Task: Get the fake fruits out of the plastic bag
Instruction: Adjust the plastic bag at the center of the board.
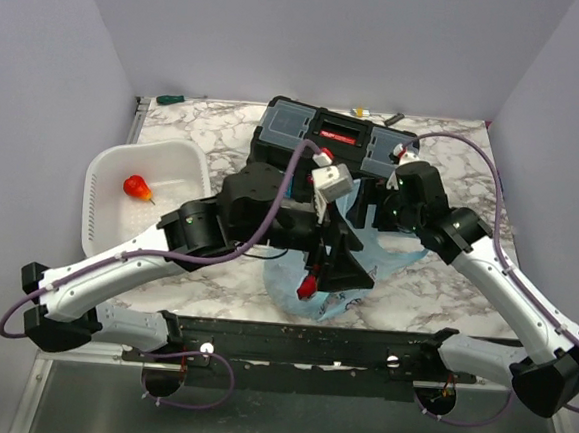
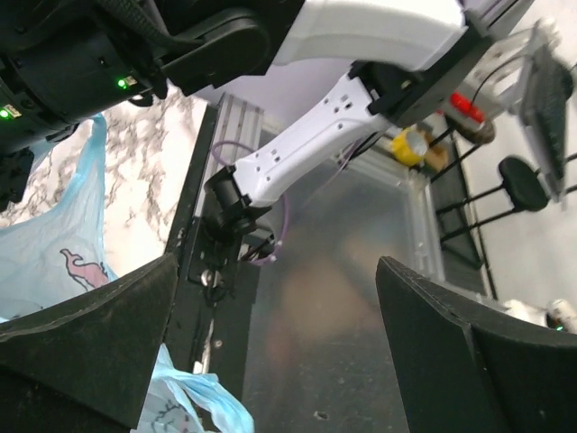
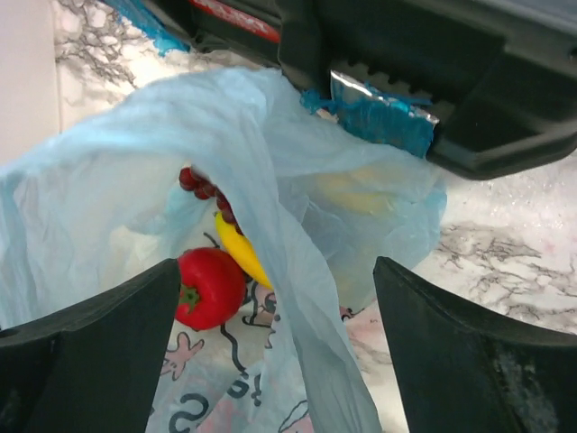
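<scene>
The light-blue plastic bag (image 1: 387, 252) lies open in front of the toolbox. In the right wrist view a red apple (image 3: 209, 287), a yellow banana (image 3: 242, 251) and a dark red grape bunch (image 3: 203, 185) lie inside the bag (image 3: 108, 180). A pale yellow fruit (image 3: 352, 194) shows through the film. The apple (image 1: 306, 286) also shows in the top view. My right gripper (image 3: 275, 361) is open above the bag's mouth, with a fold of film hanging between its jaws. My left gripper (image 2: 275, 352) is open and empty, over the bag's near edge (image 2: 54, 244).
A black toolbox (image 1: 331, 140) stands behind the bag. A white basket (image 1: 103, 162) at the left holds a small red pear-shaped fruit (image 1: 136, 186). A green-handled screwdriver (image 1: 170, 98) lies at the back left. The table's front rail (image 1: 300, 338) runs just below the bag.
</scene>
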Controlling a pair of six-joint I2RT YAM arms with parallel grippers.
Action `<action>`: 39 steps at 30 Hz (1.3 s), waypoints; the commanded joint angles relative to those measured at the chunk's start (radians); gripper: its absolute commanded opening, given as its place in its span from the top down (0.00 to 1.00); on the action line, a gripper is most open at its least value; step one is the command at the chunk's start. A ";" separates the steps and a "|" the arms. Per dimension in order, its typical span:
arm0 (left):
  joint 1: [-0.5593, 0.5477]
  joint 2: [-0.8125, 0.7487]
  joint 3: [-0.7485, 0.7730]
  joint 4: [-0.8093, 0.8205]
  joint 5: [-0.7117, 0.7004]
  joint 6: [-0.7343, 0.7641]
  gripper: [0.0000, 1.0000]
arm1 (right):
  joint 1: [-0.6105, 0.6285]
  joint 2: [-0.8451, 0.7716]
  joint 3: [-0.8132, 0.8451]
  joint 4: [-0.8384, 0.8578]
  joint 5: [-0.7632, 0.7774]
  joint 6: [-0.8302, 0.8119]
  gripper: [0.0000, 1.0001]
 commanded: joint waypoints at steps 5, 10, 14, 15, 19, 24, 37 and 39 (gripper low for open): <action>-0.101 0.175 0.080 -0.156 -0.153 0.171 0.16 | 0.008 -0.104 -0.077 -0.064 0.113 -0.056 0.00; -0.124 0.204 -0.023 -0.186 -0.350 0.208 0.20 | 0.008 -0.095 -0.164 0.002 0.101 -0.102 0.01; -0.097 0.223 -0.124 -0.256 -0.664 0.181 0.19 | 0.007 -0.098 -0.205 0.057 0.177 -0.026 0.64; -0.062 0.226 -0.168 -0.256 -0.697 0.142 0.19 | 0.007 -0.114 -0.216 0.069 0.204 0.000 0.87; 0.076 0.188 -0.375 -0.195 -0.809 0.022 0.18 | 0.008 -0.219 -0.237 0.077 0.208 0.067 0.99; 0.265 0.094 -0.629 0.013 -0.711 -0.019 0.18 | 0.009 -0.277 -0.203 -0.172 0.250 0.287 0.99; 0.296 -0.101 -0.670 0.222 -0.104 0.062 0.12 | 0.009 -0.316 -0.398 -0.062 -0.126 0.299 0.95; 0.279 -0.141 -0.664 0.217 -0.062 0.045 0.12 | 0.009 -0.316 -0.381 -0.083 -0.121 0.289 0.64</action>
